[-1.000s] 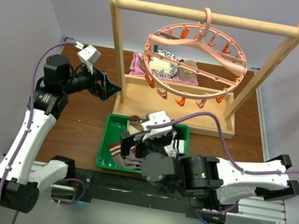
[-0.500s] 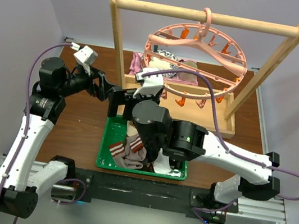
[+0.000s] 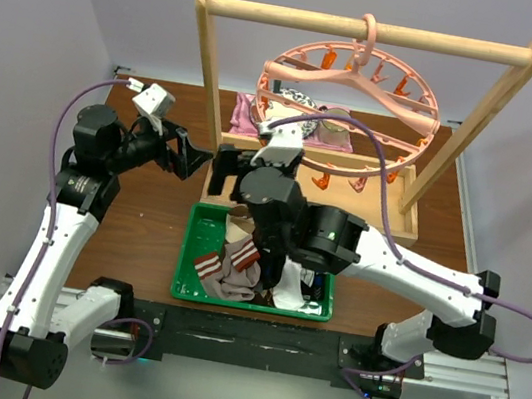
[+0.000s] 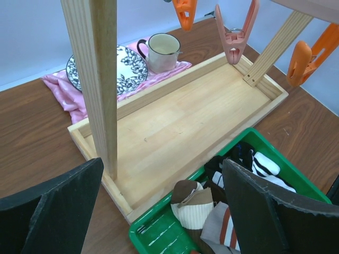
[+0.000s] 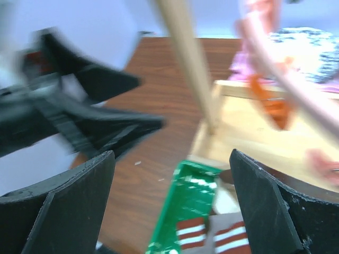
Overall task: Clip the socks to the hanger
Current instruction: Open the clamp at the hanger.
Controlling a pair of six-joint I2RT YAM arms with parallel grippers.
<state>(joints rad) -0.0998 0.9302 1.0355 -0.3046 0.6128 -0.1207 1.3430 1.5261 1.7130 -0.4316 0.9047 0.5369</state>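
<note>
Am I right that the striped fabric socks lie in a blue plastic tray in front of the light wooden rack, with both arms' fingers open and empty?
Not quite: the top external view shows a green plastic tray, not blue. The striped fabric socks lie in it in front of the light wooden rack, with the left fingers and right fingers open and empty.

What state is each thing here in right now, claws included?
left claw, open, empty.
right claw, open, empty.
socks, heaped in the green tray, unclipped.
hanger, hooked on the wooden rail, no socks on it.
mug, upright.
</note>
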